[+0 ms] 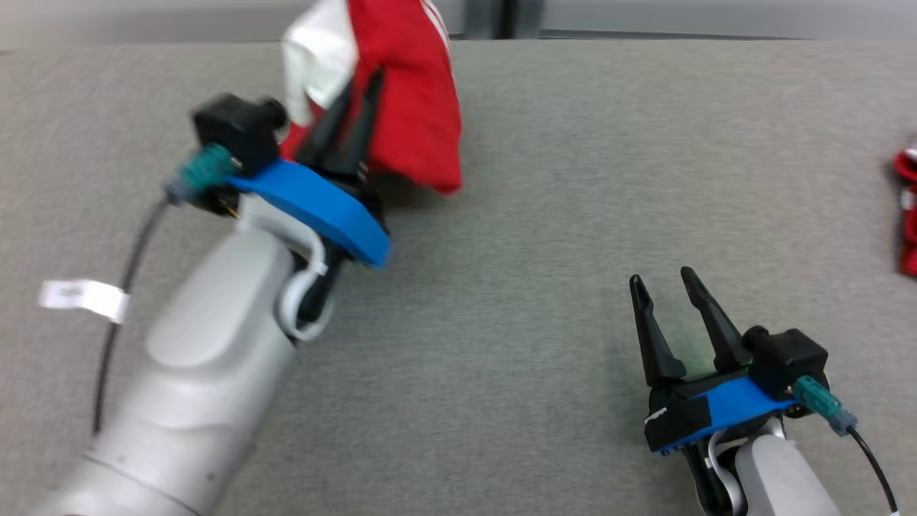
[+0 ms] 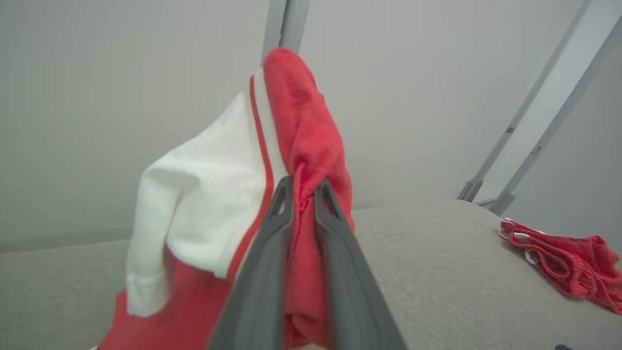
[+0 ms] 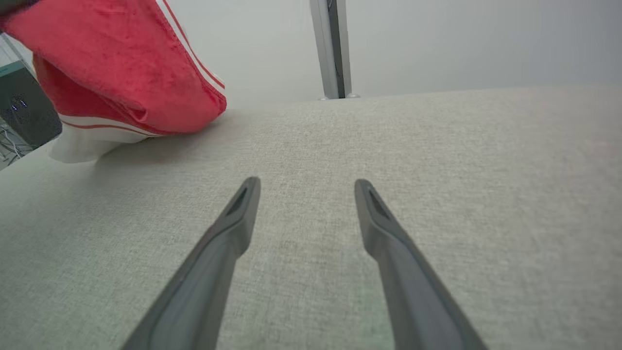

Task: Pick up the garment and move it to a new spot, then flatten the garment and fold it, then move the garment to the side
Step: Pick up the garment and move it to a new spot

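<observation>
Left wrist view showed what the head view blurred: the left gripper [image 2: 303, 187] pinched a fold of the red-and-white garment [image 2: 306, 126], held up near the far edge of the tabletop [image 1: 544, 215], its hem perhaps touching the surface. That arm reached forward and up. The right gripper [image 1: 660, 276] sat low near the front-right corner, fingers spread, well apart from the garment.

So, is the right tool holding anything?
No, the right tool stands open above the grey woven tabletop, with nothing in it.
</observation>
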